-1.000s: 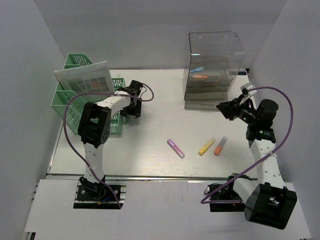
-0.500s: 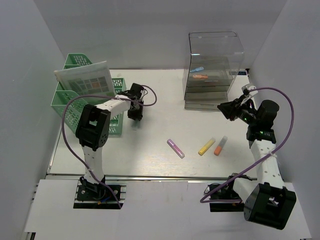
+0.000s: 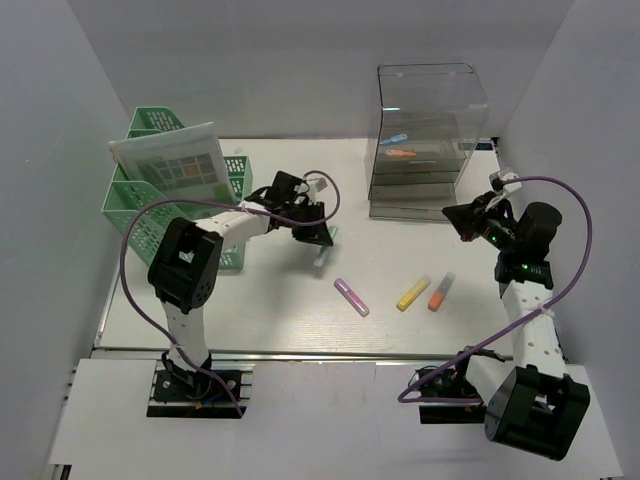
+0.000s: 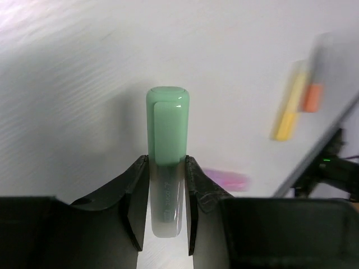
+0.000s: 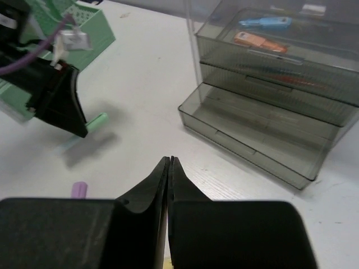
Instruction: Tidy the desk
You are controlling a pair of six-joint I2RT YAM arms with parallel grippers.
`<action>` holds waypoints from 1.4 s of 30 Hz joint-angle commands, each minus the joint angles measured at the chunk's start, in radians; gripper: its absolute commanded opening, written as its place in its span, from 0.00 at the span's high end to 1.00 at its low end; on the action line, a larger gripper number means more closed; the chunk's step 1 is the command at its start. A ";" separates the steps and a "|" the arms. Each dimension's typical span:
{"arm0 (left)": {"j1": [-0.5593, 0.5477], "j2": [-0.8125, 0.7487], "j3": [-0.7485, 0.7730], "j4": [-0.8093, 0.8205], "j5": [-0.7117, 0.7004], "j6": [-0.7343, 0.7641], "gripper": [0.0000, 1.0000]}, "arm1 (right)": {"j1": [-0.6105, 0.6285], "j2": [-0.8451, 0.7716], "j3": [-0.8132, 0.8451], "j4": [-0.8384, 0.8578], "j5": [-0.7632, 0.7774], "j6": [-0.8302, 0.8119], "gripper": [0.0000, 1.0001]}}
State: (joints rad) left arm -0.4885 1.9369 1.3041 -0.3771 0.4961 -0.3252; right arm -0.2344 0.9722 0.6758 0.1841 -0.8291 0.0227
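While aloft, gripper (image 3: 319,241) (left) above desk (image 3: 250,300)

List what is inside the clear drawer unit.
A blue highlighter and an orange highlighter lie in the drawer unit's upper tray. Tinted fronts blur what the middle trays hold.

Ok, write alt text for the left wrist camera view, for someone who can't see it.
Two black fingers clamp a mint-green highlighter, its cap pointing away over the white desk. Blurred beyond lie a yellow highlighter beside an orange highlighter, and a purple highlighter nearer the fingers.
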 commanded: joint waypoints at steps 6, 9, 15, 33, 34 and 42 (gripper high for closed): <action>-0.114 -0.023 0.168 0.441 0.236 -0.213 0.80 | -0.043 -0.047 0.016 0.023 0.165 0.025 1.00; -0.162 0.043 0.253 0.420 0.167 -0.071 0.84 | -0.066 -0.059 0.010 0.031 0.171 0.028 1.00; -0.231 0.089 0.317 0.507 0.009 0.320 0.85 | -0.101 -0.082 -0.010 0.060 0.160 0.043 1.00; -0.271 0.369 0.452 0.871 -0.195 0.650 0.87 | -0.131 -0.078 -0.027 0.080 0.096 0.046 1.00; -0.271 0.373 0.455 0.883 -0.200 0.649 0.87 | -0.134 -0.075 -0.028 0.081 0.094 0.049 1.00; -0.271 0.384 0.500 0.912 -0.122 0.582 0.88 | -0.137 -0.073 -0.032 0.084 0.088 0.039 1.00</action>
State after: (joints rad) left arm -0.7612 2.3531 1.7744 0.4732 0.3244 0.2886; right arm -0.3611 0.9047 0.6559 0.2161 -0.7235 0.0692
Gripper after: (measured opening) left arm 0.375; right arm 0.013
